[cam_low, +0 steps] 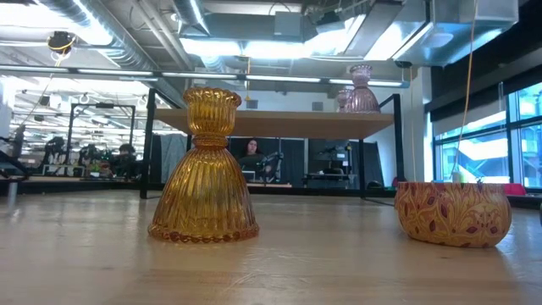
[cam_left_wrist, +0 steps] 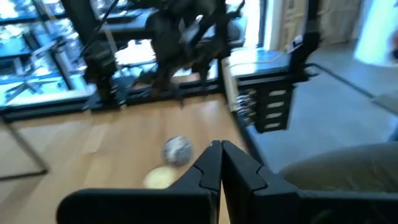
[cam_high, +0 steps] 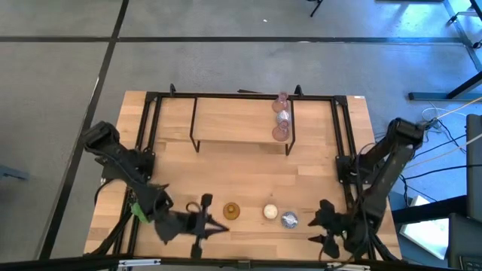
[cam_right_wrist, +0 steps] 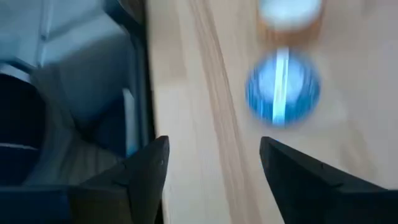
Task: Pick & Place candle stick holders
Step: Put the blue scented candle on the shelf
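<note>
Right tool [cam_high: 325,223], fingers apart and empty, sits nearest the silvery holder [cam_high: 289,220], which lies at its nine o'clock on the worktop [cam_high: 241,165]; left tool [cam_high: 202,223] moves, pressed together.

- Amber holder [cam_low: 204,168]: ribbed glossy glass is seen.
- Table [cam_high: 248,169]: pale wood, matt finish.
- Frame [cam_high: 154,113]: black metal, looks matt.

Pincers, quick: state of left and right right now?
Left pincer: closed, holding nothing, above the table's front edge.
Right pincer: open, holding nothing, near the round silvery glass candle holder.
</note>
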